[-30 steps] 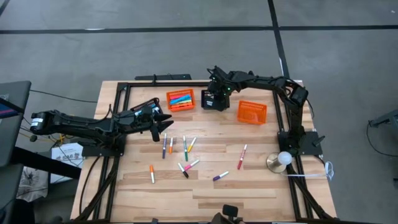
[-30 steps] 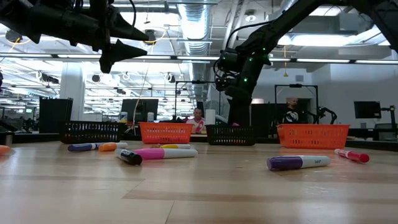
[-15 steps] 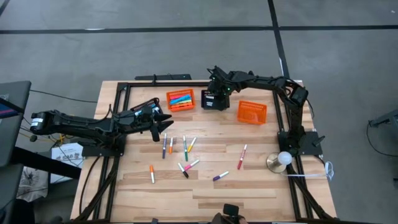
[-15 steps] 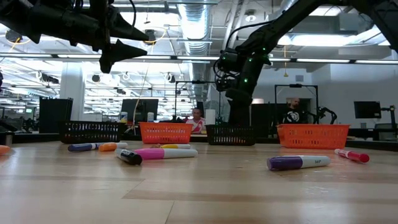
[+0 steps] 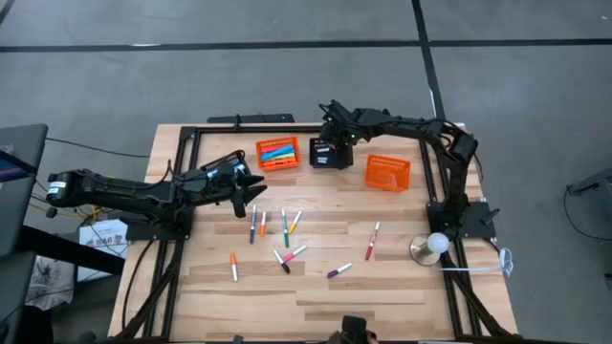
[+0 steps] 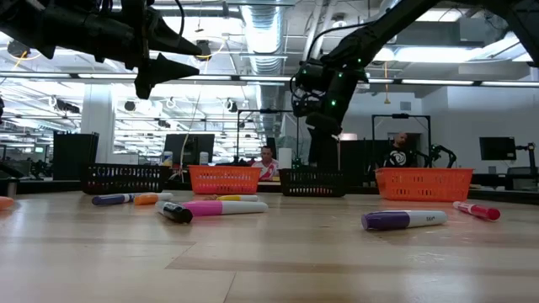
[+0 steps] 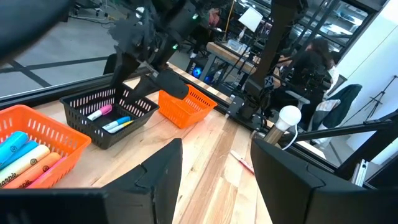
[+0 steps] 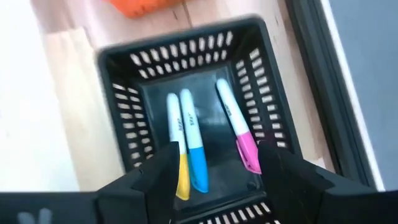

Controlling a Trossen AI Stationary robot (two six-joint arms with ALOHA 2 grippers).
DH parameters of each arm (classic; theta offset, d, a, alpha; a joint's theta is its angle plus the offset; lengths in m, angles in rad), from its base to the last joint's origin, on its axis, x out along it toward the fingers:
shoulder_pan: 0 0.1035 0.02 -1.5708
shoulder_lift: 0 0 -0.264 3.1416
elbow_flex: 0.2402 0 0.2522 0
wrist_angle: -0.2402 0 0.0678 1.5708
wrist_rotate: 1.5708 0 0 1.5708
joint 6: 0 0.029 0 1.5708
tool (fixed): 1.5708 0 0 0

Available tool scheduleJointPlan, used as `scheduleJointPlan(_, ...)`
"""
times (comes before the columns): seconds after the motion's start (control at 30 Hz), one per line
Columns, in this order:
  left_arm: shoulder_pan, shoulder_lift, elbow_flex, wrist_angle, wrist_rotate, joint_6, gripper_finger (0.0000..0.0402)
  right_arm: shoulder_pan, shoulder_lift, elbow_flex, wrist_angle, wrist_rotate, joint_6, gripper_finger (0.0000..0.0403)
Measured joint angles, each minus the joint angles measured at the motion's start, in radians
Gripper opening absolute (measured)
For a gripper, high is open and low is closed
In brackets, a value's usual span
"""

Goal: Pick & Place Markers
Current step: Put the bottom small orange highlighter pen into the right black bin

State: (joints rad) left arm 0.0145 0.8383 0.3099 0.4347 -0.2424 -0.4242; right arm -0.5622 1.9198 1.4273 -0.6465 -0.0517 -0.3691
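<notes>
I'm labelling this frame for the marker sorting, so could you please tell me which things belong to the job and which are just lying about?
Job:
- loose markers on the table
- three markers in the black basket
- markers in the left orange basket
- right gripper, open over the black basket
- left gripper, open, waiting

Lying about:
- white lamp
- papers

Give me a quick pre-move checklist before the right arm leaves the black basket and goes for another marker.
1. Right gripper open and empty: ok.
2. Drop landed: yellow, blue and pink markers lie flat inside the black basket: ok.
3. Right gripper above the basket rim, clear to lift: ok in the low view.
4. Left gripper open, holding nothing, hovering off the table: ok.
5. Loose markers remain on the table for the next pick: ok.
6. Next marker chosen: cannot tell.
</notes>
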Motion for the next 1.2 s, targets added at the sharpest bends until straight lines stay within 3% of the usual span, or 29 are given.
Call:
scheduleJointPlan(0.3, 0.0, 0.0, 0.0, 0.0, 0.0, -0.007, 0.019, 0.045, -0.133, 0.0, 0.009, -0.03, -0.099, 0.0201)
scheduleJointPlan(0.63, 0.0, 0.0, 0.0, 0.0, -0.001, -0.024, 0.019, 0.074, -0.28, 0.0, 0.058, -0.136, -0.047, 0.0196)
scheduleJointPlan(0.77, 0.0, 0.0, 0.0, 0.0, -0.013, -0.055, 0.019, 0.072, -0.308, 0.0, 0.042, -0.149, 0.016, 0.0196)
scheduleJointPlan(0.9, -0.012, 0.0, 0.0, -0.027, -0.01, -0.091, 0.019, 0.068, -0.324, 0.0, 0.042, -0.232, 0.059, 0.0196)
scheduleJointPlan(1.2, -0.105, 0.0, 0.0, -0.077, 0.102, -0.287, 0.019, 0.077, -0.311, 0.0, 0.125, -0.263, 0.072, 0.0196)
